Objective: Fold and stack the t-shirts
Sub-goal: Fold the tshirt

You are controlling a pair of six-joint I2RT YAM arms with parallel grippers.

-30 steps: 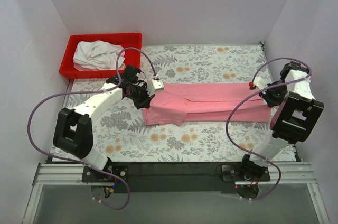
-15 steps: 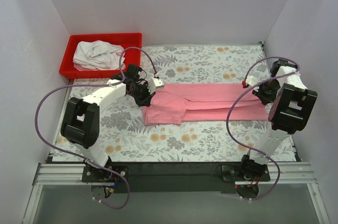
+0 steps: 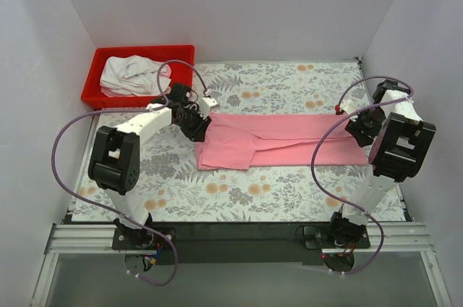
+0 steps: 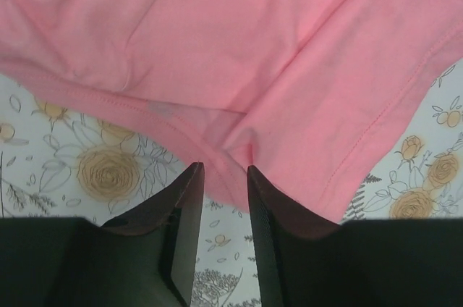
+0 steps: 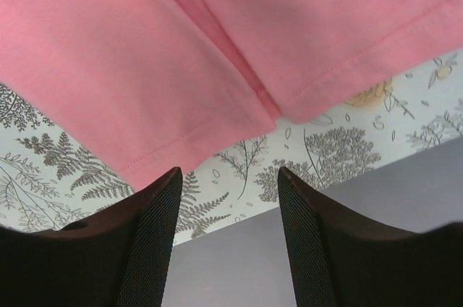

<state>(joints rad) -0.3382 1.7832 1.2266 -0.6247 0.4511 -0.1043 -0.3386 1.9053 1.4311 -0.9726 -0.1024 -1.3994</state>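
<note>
The pink t-shirt (image 3: 289, 137) lies flat on the flowered table as a long folded strip running left to right. My left gripper (image 3: 201, 127) is at its left end. In the left wrist view this gripper (image 4: 226, 169) is open by a narrow gap, and a pink fold (image 4: 239, 46) reaches between the tips, unpinched. My right gripper (image 3: 354, 132) is at the strip's right end. It (image 5: 229, 171) stands wide open with nothing between its fingers, and the pink hem (image 5: 217, 32) lies just past the tips. The white t-shirt (image 3: 130, 74) is bunched up in the red bin (image 3: 181, 50).
The red bin stands at the back left corner of the flowered table cover (image 3: 253, 198). White walls close in on three sides, and the right wall (image 5: 239, 249) is close under my right gripper. Purple cables (image 3: 72, 133) loop off both arms.
Both grippers have opened and let go of the pink t-shirt's ends. Both arms shifted toward the back, and the strip now lies flatter and in about the same place.
</note>
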